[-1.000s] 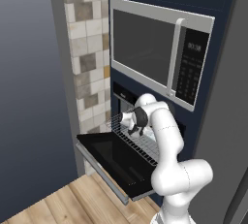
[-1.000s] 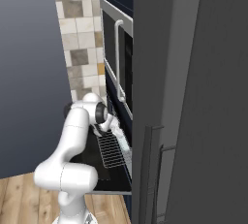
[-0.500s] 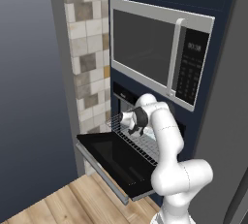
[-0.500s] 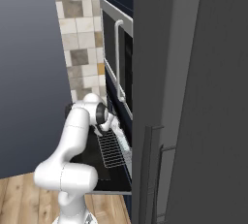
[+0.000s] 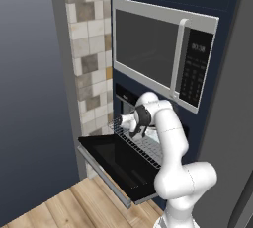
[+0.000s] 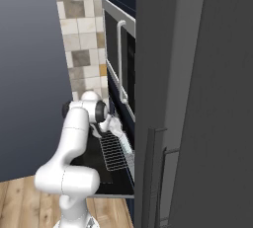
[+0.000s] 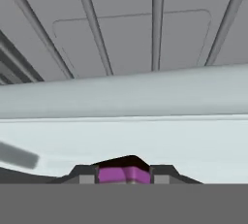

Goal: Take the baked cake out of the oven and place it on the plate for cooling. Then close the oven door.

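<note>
The oven [image 5: 126, 96] stands open under the microwave. Its black oven door [image 5: 121, 165] is dropped flat, and a wire rack [image 5: 144, 145] is slid out over it. My gripper [image 5: 117, 122] reaches into the oven's mouth just above the rack, and it also shows from the other side [image 6: 116, 129]. In the hand view, the cake [image 7: 125, 169], pink with a dark brown top, sits between my fingertips [image 7: 85, 175]. The jaws are shut against its sides. A pale surface and rack bars [image 7: 157, 29] lie beyond it. The plate is out of view.
A silver-framed microwave [image 5: 158, 57] hangs right above the oven. A tiled wall strip [image 5: 89, 59] borders the oven on the left. A tall dark panel [image 6: 197, 103] stands close on the right. Wooden floor [image 5: 64, 205] lies below the open door.
</note>
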